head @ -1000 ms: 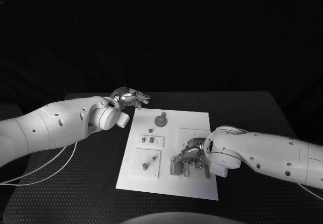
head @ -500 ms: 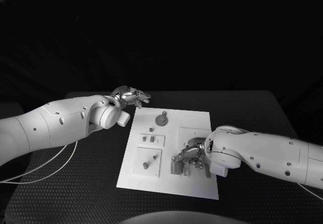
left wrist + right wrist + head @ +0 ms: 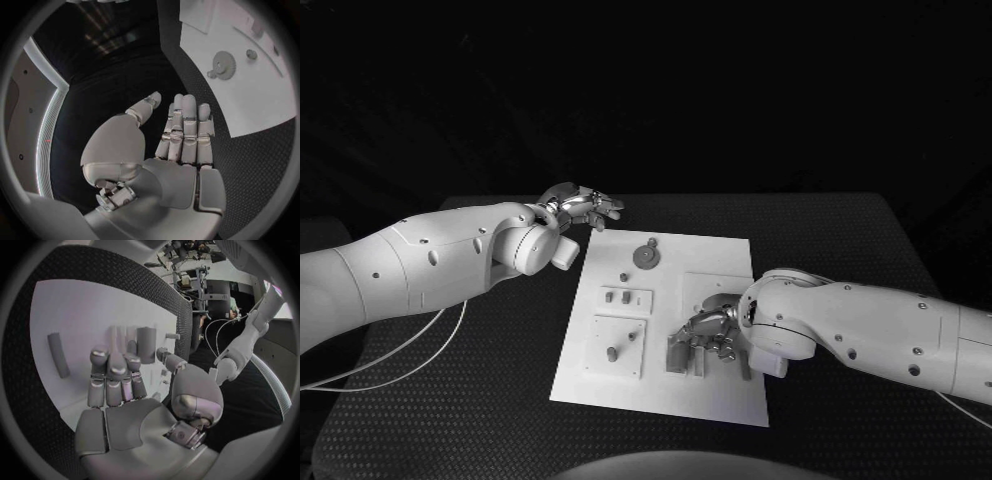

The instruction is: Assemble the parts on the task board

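Black, textured table (image 3: pixel 473 380) carries the white task board (image 3: pixel 668 330) at its middle, lying flat, with small grey parts on it.

From the head view, the left hand (image 3: pixel 578 207) sits off the board's far left corner, over bare table, apart from the board. Its wrist view shows what the head view cannot: the left hand's fingers (image 3: pixel 185 127) are straight and together, thumb set apart, palm empty, with the board edge beside it and a gear-shaped part (image 3: pixel 223 63) lying on the board a little beyond the fingertips.

The right hand (image 3: pixel 708 332) is low over the board's near right area, among grey parts (image 3: pixel 678 356) lying flat. In the head view its contact with them is hard to judge. The right wrist view is clearer: the right hand's fingers (image 3: pixel 114 372) are bent, side by side, nothing between them and the thumb, and a short grey cylinder (image 3: pixel 146 344) lies just past the fingertips, seemingly untouched. A grey bar (image 3: pixel 58 354) lies flat on the board, well to one side of that hand.
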Motion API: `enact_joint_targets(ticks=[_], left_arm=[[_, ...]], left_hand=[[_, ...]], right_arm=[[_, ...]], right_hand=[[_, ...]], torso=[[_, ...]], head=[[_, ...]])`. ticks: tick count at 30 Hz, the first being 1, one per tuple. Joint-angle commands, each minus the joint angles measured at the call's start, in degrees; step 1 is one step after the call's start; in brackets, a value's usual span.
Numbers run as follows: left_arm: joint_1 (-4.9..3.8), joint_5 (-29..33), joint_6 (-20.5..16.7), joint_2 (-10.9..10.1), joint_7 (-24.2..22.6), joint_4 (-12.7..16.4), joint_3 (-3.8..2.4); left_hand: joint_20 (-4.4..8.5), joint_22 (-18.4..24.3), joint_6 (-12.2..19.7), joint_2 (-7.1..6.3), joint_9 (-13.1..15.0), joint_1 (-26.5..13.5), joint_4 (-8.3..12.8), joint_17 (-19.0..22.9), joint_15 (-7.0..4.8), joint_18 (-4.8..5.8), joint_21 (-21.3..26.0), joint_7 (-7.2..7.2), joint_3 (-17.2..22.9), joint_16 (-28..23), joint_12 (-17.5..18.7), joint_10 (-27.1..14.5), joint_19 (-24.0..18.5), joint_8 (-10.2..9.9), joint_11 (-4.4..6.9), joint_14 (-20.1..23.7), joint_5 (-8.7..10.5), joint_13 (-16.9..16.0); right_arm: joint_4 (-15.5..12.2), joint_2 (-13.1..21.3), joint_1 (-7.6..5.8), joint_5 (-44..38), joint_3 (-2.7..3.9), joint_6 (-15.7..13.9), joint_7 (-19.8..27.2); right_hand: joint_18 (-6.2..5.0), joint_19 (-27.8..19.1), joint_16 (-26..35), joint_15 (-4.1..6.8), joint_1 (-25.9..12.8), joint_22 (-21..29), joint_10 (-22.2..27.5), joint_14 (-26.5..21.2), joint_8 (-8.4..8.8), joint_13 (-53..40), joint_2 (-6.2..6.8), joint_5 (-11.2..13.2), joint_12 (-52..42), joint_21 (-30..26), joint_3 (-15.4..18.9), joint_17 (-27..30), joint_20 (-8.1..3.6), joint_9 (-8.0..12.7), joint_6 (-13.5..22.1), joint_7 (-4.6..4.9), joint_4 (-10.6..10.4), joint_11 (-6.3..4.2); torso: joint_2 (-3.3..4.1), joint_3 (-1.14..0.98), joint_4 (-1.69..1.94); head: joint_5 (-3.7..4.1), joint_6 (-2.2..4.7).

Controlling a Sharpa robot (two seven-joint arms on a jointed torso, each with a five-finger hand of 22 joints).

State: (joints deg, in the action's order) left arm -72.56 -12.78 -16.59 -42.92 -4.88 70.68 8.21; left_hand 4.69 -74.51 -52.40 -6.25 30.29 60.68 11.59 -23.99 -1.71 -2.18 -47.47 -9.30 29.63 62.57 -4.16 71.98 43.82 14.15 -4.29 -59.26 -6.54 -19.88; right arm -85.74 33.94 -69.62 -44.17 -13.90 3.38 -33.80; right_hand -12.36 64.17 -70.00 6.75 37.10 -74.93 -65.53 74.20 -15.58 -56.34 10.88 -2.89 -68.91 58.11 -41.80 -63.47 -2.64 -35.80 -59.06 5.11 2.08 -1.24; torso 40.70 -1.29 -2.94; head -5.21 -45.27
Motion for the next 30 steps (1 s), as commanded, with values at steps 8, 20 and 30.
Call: enact_joint_targets(ticks=[8,20,30], left_arm=[[-0.1,-0.15,0.31,0.08,-0.28,0.11,-0.04],[-0.11,-0.15,0.29,0.12,-0.28,-0.01,-0.04],[-0.11,-0.15,0.31,0.08,-0.37,-0.3,-0.04]], left_hand=[[2.52,-0.1,0.54,0.0,-0.07,-0.39,-0.15,-0.09,0.06,0.38,0.26,0.01,0.06,-0.35,0.0,-0.12,0.28,0.39,-0.19,-0.26,-0.36,-0.06],[2.52,-0.12,0.54,-0.02,-0.09,-0.41,-0.16,-0.12,0.06,0.38,0.27,0.02,0.03,-0.35,0.0,-0.11,0.29,0.41,-0.19,-0.27,-0.33,-0.06],[2.52,-0.14,0.54,0.01,-0.1,-0.45,-0.19,-0.13,0.06,0.38,0.28,0.02,0.02,-0.35,0.0,-0.11,0.3,0.43,-0.19,-0.27,-0.31,-0.07]], right_arm=[[-0.1,-0.14,0.37,-0.87,-0.19,1.28,0.13],[-0.53,0.46,0.37,-2.81,-0.2,0.58,1.21],[-4.71,5.54,-0.52,-3.33,0.13,-2.94,6.08]], right_hand=[[-2.64,-1.36,0.52,0.37,-1.72,-0.1,1.04,-0.59,0.63,-0.31,-0.85,0.09,0.42,0.04,5.52,-0.26,-0.24,-0.15,0.68,0.1,1.34,0.07],[-2.64,-1.46,0.6,0.4,-0.36,-0.02,1.09,-0.61,0.66,-0.38,-1.68,0.09,0.4,0.06,5.94,-0.36,-0.39,-0.26,0.6,0.07,2.5,0.04],[-2.64,-1.27,0.8,0.52,1.55,0.31,0.88,-0.54,0.79,-0.34,-0.61,0.08,0.45,-0.08,5.28,-0.38,-0.5,-0.33,0.64,0.04,3.25,0.0]], torso=[[0.0,0.01,-0.01],[-0.04,-0.02,0.0],[-0.13,-0.11,-0.12]], head=[[-0.09,-0.18],[-0.13,-0.15],[-0.02,0.3]])
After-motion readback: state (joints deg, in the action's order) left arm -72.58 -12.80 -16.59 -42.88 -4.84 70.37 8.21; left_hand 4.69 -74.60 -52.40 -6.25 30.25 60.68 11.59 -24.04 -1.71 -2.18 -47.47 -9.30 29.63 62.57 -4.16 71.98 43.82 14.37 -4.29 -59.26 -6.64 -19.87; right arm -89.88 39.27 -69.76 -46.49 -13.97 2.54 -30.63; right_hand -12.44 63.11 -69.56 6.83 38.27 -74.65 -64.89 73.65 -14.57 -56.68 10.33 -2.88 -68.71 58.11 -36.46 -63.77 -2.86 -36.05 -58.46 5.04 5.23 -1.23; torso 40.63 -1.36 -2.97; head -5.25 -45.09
